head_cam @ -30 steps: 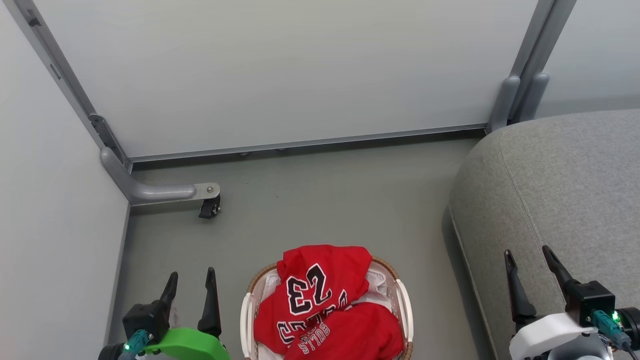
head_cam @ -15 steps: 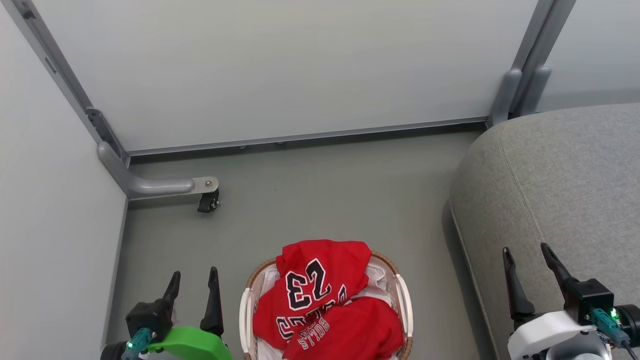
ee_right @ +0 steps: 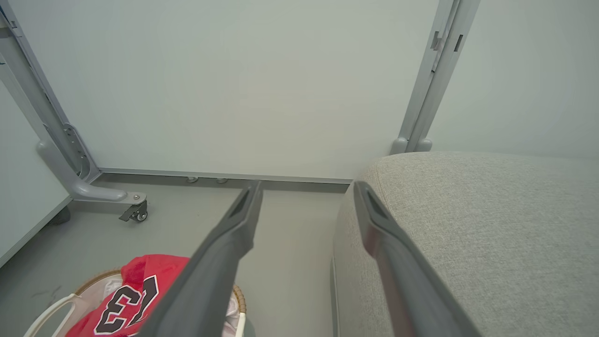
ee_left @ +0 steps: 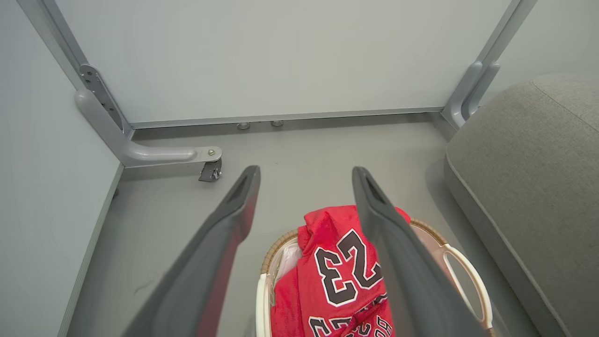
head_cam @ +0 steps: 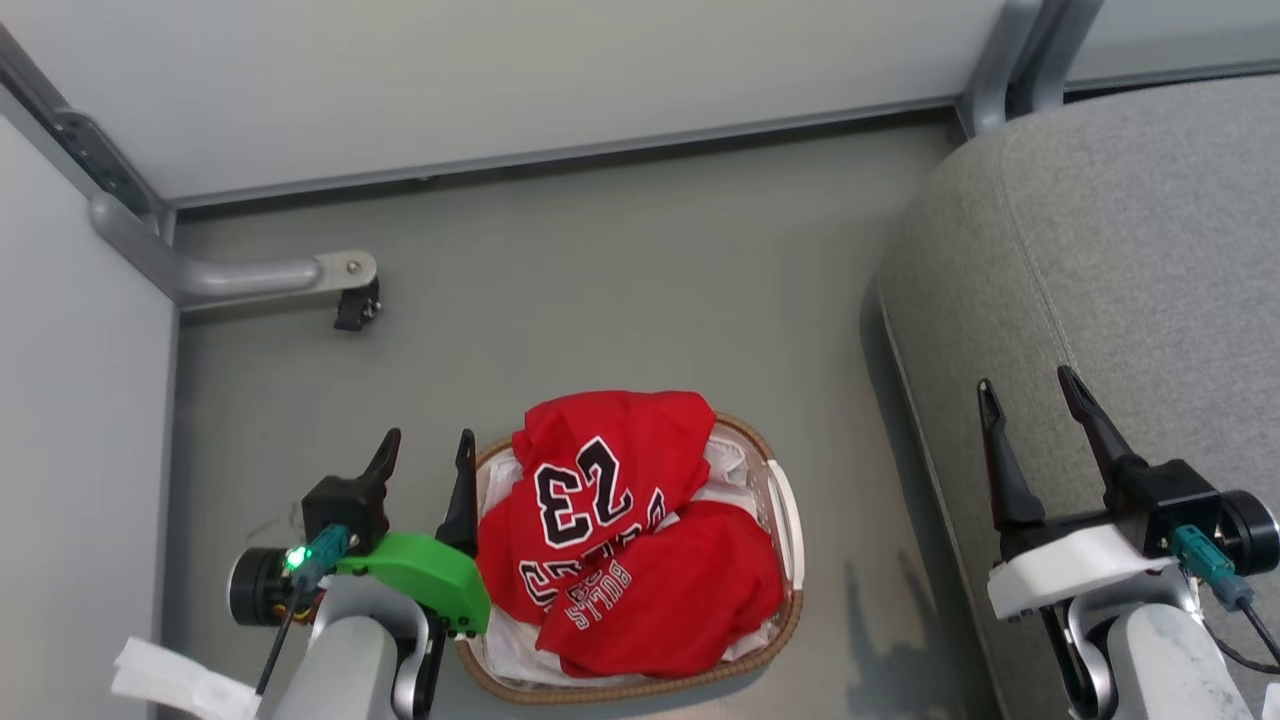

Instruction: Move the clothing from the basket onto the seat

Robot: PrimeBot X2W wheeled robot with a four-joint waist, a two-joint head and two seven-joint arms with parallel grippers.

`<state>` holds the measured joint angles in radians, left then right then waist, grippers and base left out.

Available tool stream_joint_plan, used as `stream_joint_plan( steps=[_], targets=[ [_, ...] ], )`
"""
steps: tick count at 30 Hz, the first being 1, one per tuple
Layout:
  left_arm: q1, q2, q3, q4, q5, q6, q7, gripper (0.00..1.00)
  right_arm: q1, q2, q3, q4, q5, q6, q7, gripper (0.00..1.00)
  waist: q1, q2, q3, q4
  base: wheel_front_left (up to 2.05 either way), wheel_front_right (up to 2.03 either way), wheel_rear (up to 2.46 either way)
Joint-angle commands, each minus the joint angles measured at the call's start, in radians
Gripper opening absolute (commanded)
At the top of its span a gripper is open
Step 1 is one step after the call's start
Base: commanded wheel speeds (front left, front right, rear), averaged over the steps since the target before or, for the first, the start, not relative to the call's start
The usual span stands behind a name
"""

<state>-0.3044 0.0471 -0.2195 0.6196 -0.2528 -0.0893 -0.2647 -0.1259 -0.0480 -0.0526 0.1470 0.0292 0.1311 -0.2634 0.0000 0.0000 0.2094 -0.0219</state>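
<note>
Dark-fingered and spread apart, the left gripper [head_cam: 430, 435] is seen empty just beside the left rim of the basket [head_cam: 792, 525]; whether its inner finger touches that rim cannot be told. The right gripper [head_cam: 1027, 378] is likewise parted with nothing held, poised over the near edge of the seat [head_cam: 1130, 250]. All the clothing [head_cam: 620, 540] is heaped in the basket, the piece marked "23" toward the far side and draped over the far rim, the piece printed "BULLS" nearer. The basket is set on the grey floor [head_cam: 600, 280], near the seat but apart from it. Farther off, a caster [head_cam: 355, 308] is fixed under a grey metal foot [head_cam: 230, 275], and pale wall panels [head_cam: 500, 80] are met at the corner.
</note>
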Motion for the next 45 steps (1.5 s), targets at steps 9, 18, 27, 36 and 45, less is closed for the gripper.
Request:
stream_joint_plan(
  steps=[9, 18, 27, 36, 45],
  targets=[
    [-0.212, 0.006, -0.122, 0.202, 0.012, -0.012, 0.000, 1.00, -0.095, -0.004, 0.014, -0.033, 0.037, -0.001, -0.002, 1.00, 0.0000, 0.0000, 0.305, -0.138, 0.00, 0.00, 0.00],
    [-0.334, 0.006, -0.272, 0.368, -0.013, -0.016, 0.000, 1.00, -0.149, -0.003, 0.058, -0.055, 0.084, -0.001, -0.002, 1.00, 0.0000, 0.0000, 0.429, -0.201, 0.00, 0.00, 0.00],
    [-0.420, 0.007, -0.378, 0.472, -0.079, 0.022, 0.042, 1.00, -0.177, -0.003, 0.112, -0.065, 0.133, -0.001, -0.002, 1.00, 0.0000, 0.0000, 0.510, -0.250, 0.00, 0.00, 0.00],
    [-0.513, 0.007, -0.345, 0.587, -0.134, 0.113, 0.047, 1.00, -0.191, -0.004, 0.133, -0.073, 0.165, -0.001, -0.002, 1.00, 0.0000, 0.0000, 0.574, -0.285, 0.00, 0.00, 0.00],
    [-0.565, 0.030, -0.325, 0.645, -0.152, 0.172, 0.088, 1.00, -0.200, -0.004, 0.155, -0.066, 0.187, -0.001, -0.002, 1.00, 0.0000, 0.0000, 0.596, -0.303, 0.00, 0.00, 0.00]
  ],
)
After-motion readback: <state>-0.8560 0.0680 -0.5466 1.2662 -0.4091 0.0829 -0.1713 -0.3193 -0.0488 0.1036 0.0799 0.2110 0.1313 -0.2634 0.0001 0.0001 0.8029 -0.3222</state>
